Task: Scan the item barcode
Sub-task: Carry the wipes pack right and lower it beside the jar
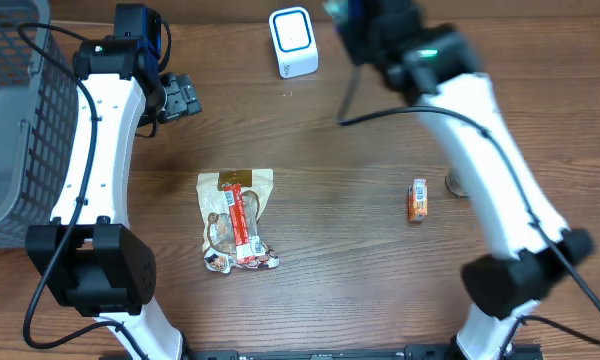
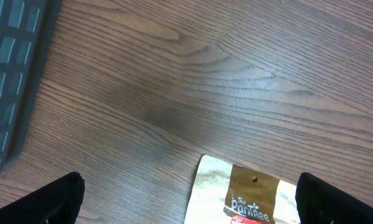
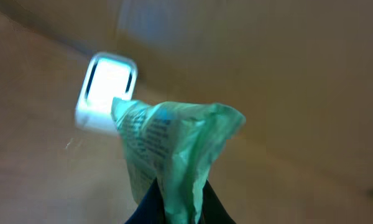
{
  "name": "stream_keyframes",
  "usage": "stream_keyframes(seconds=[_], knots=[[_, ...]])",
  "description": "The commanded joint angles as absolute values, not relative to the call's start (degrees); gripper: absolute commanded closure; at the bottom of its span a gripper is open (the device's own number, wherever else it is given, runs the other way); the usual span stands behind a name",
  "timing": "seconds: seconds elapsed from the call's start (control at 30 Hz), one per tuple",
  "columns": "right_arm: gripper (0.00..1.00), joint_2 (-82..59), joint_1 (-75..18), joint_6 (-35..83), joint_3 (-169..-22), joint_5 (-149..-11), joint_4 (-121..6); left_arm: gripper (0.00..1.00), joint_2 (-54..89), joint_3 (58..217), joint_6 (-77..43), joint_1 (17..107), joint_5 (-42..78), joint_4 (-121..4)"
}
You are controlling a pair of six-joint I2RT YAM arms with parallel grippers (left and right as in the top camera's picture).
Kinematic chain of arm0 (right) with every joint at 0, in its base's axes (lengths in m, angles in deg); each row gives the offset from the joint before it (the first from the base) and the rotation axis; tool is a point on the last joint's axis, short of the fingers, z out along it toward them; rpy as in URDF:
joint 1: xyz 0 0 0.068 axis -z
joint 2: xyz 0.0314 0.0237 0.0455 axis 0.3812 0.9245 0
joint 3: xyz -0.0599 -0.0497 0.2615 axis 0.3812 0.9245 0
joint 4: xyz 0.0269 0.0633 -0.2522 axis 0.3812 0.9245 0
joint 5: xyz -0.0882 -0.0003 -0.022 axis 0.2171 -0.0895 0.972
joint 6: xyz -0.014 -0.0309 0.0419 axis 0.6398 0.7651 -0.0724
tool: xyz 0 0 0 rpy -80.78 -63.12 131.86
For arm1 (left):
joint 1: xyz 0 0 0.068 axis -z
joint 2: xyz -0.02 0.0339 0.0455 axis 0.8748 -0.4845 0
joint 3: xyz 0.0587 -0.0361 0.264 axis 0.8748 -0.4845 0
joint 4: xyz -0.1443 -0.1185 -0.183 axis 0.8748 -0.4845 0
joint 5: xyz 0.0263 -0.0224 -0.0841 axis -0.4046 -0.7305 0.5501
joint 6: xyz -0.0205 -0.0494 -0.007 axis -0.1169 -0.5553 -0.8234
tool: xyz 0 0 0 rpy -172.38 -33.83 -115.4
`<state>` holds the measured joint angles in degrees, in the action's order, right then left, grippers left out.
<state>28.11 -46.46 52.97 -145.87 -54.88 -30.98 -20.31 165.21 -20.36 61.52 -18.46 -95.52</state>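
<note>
The wooden table (image 1: pixel 360 270) fills my overhead view, with the grey mesh basket (image 1: pixel 10 120) on its left edge. My left arm reaches up that side. Its left gripper (image 1: pixel 183 97) hangs with the jaws spread wide and nothing between them, and its wrist camera looks down on bare wood and the top edge of the brown snack bag (image 1: pixel 237 220) lying flat mid-table. My right arm stretches to the far edge, beside the white scanner (image 1: pixel 293 42) with its blue-lit window. The right gripper (image 3: pixel 174 205) is pinched closed on a crumpled green packet (image 3: pixel 168 143), the item for this task, held up in the air close in front of the scanner. A small orange packet (image 1: pixel 418 200) lies well apart on the right. I judge this to be the carrying-away step, though the item is still near the scanner and I see no sign of a read. The wrist view is blurred. I can make out print on the packet's left face but cannot find the barcode; next I set the packet down on the right side of the table and let go.
</note>
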Motion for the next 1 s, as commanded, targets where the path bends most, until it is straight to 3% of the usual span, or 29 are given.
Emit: stream_keyframes(seconds=[0.0,0.13,0.27,0.97], knots=[[0.96,29.10,-41.67,46.37,-145.63,-72.70,-21.06,0.00,-20.07,165.80,-19.66,61.41,-19.18,-95.61],[0.95,30.39,-37.15,46.50,-144.78,-75.54,-9.93,0.00,-20.07,165.80,-19.66,61.41,-19.18,-95.61],[0.95,31.32,-33.04,47.03,-141.83,-75.56,-6.81,0.00,-20.07,165.80,-19.66,61.41,-19.18,-95.61],[0.91,32.18,-28.21,48.34,-115.01,-65.51,-29.06,0.00,-20.07,165.80,-19.66,61.41,-19.18,-95.58]])
